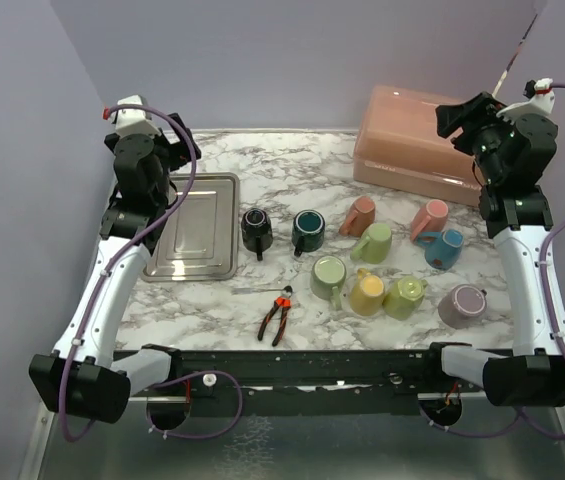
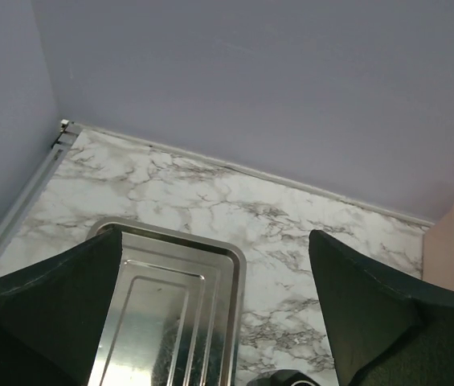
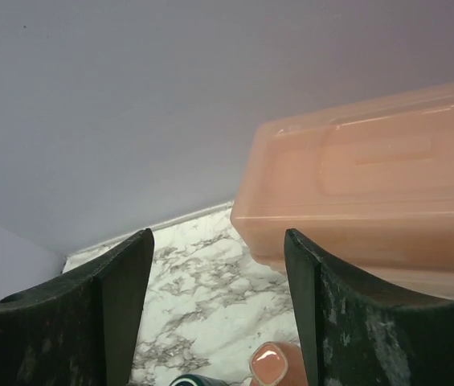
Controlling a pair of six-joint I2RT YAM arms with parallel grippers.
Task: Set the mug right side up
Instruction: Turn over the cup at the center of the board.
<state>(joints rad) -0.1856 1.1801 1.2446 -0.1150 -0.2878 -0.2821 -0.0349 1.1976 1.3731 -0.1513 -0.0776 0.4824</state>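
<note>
Black left gripper (image 2: pixel 214 241) gapes wide, holding nothing; right gripper (image 3: pixel 218 237) likewise, touching nothing.

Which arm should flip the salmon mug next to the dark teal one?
Right. The salmon mug sits right of centre and shows ahead of the right claw in its wrist view; the left claw faces the tray.

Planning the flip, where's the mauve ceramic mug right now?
The mauve ceramic mug sits front right in the top view, just right of the lime-green mug, nearer than the blue mug.
</note>
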